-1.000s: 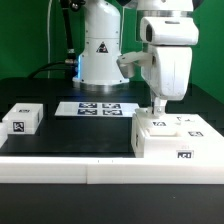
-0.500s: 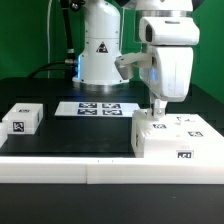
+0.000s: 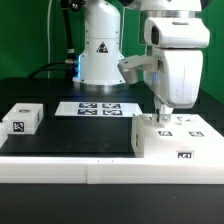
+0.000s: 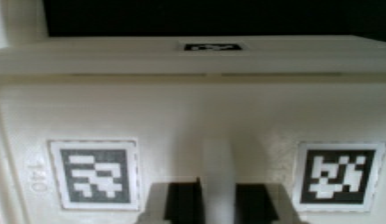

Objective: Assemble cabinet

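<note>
As your pincer (image 3: 162, 117) rests on the large white plastic tagged cabinet (image 3: 178, 140), front of the black surface (image 3: 75, 135) at the exterior view's right, fingers nearly together, grip unclear, you're likely sliding a tagged part of it; next, open the fingers and let go.

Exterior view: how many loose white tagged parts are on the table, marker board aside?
2: the cabinet at the exterior view's right, under the gripper, and a small white block at that view's left. Others may hide behind the arm.
</note>
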Motion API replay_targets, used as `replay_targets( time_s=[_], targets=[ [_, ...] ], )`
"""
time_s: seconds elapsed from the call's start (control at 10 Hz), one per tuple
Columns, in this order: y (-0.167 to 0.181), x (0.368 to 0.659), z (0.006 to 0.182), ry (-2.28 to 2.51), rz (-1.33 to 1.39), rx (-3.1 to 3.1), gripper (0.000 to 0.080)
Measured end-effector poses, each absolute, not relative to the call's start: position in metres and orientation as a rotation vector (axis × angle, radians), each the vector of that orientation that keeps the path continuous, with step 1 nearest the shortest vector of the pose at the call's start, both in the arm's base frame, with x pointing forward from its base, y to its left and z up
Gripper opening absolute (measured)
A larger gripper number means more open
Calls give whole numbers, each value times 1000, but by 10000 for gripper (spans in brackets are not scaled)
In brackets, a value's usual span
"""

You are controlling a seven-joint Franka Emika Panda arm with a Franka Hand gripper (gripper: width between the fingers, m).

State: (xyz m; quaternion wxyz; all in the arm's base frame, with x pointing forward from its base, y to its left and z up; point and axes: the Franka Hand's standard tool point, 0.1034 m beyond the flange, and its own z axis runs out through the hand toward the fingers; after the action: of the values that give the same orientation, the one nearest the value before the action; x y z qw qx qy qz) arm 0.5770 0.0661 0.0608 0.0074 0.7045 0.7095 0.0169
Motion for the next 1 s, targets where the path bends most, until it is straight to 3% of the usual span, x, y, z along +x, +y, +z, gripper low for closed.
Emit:
replay_targets(
  time_s=[0.3,0.4,0.5,0.7,0.8,0.9,1.0],
  targets=[
    [66,577,60,2217,56,2203,70],
    [66,577,60,2217,55,2204,223],
    [66,577,60,2217,55,2204,223],
    [65,577,60,2216,55,2204,542],
    [64,577,64,2211,59,2203,542],
    [63,578,69,2203,64,2201,717],
    [63,577,74,2194,67,2203,775]
  ],
)
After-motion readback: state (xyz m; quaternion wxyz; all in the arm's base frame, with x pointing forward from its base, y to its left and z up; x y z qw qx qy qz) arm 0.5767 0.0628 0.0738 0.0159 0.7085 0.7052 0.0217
